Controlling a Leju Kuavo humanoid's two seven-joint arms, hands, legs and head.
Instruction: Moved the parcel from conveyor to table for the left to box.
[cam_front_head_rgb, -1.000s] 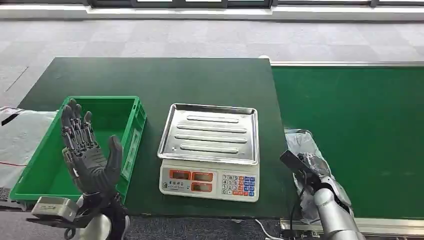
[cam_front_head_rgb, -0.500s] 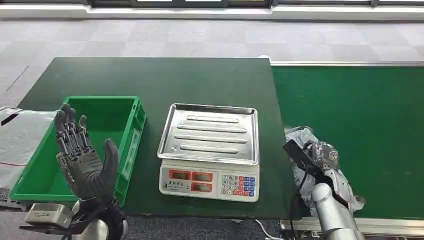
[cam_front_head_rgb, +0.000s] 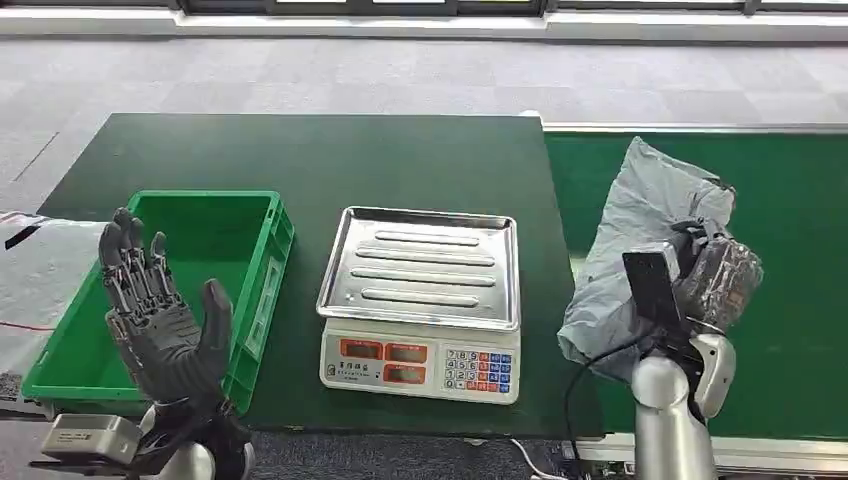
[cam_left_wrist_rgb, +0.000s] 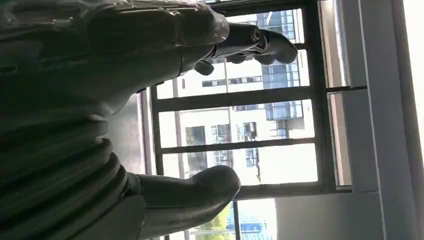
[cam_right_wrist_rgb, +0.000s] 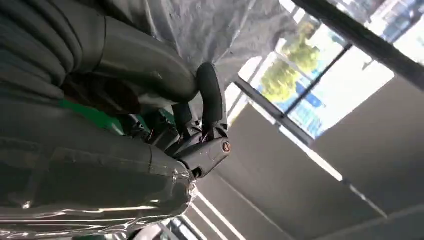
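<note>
- A dark green cloth-covered rectangular table (cam_front_head_rgb: 300, 150) is seen on the left, on a grey tiled carpet floor (cam_front_head_rgb: 300, 80).
- A bright green plastic open-top crate (cam_front_head_rgb: 255, 245) is placed on the table near its left front corner.
- A white electronic scale with a ribbed stainless steel weighing tray (cam_front_head_rgb: 420, 290) is set just beside the crate, at the table's front middle; its display and keypad face the front edge.
- A green conveyor belt with a silver metal frame (cam_front_head_rgb: 780, 200) is butted against the table's right side.
</note>
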